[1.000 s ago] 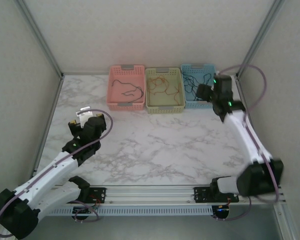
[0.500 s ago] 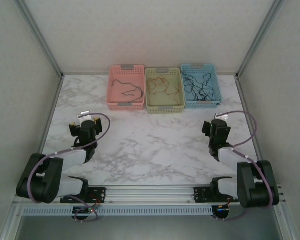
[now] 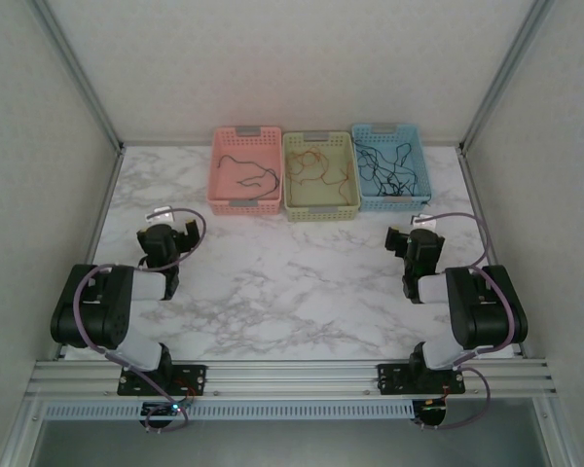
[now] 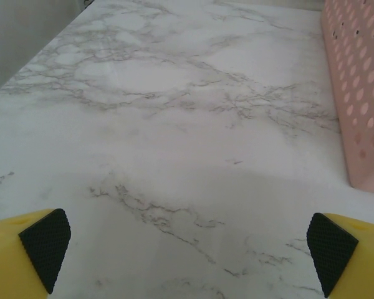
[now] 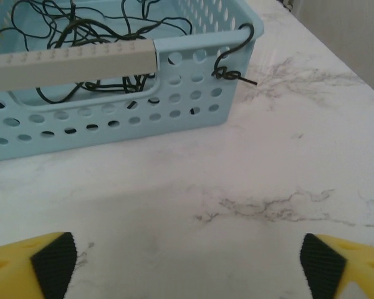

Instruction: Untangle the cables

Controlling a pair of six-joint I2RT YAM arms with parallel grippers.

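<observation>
A robotics lab test cell: a marble-patterned counter (image 3: 292, 282) is boxed in by plain pale panels on aluminium posts (image 3: 73, 73). The left arm (image 3: 107, 311) and right arm (image 3: 472, 311) are bolted to a slotted metal rail (image 3: 292, 375), facing a pink basket (image 3: 245, 130), a yellow basket (image 3: 318, 136) and a blue basket (image 3: 384, 127) in a row.

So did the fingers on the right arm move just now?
Yes. The right fingers drew back from the blue basket toward the near edge of the table.
</observation>
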